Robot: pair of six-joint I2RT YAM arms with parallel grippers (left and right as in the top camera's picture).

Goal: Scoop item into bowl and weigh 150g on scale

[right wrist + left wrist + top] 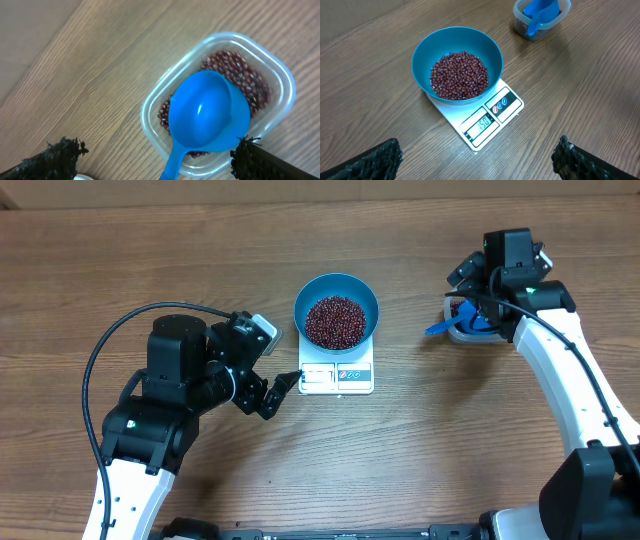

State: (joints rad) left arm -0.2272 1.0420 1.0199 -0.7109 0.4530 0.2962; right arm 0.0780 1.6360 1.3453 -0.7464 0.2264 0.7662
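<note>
The blue bowl point(336, 292) point(422, 57) stands on the white scale point(337, 377) point(507, 107) at the table's middle, and a heap of dark red-brown beans point(335, 321) point(459, 75) lies in it. The scale's display point(482, 123) reads 150. My left gripper point(278, 395) point(475, 161) is open just left of and in front of the scale, touching nothing. My right gripper point(472, 292) point(157, 155) hangs open above the clear tub point(466, 332) point(280, 75). A blue scoop point(207, 117) point(440, 327) rests in the tub on more beans point(240, 70).
The scoop's handle point(172, 167) sticks out over the tub's rim toward the scale. The tub point(520, 22) sits at the right of the wooden table point(120, 260). A black cable point(130, 330) loops over the left arm.
</note>
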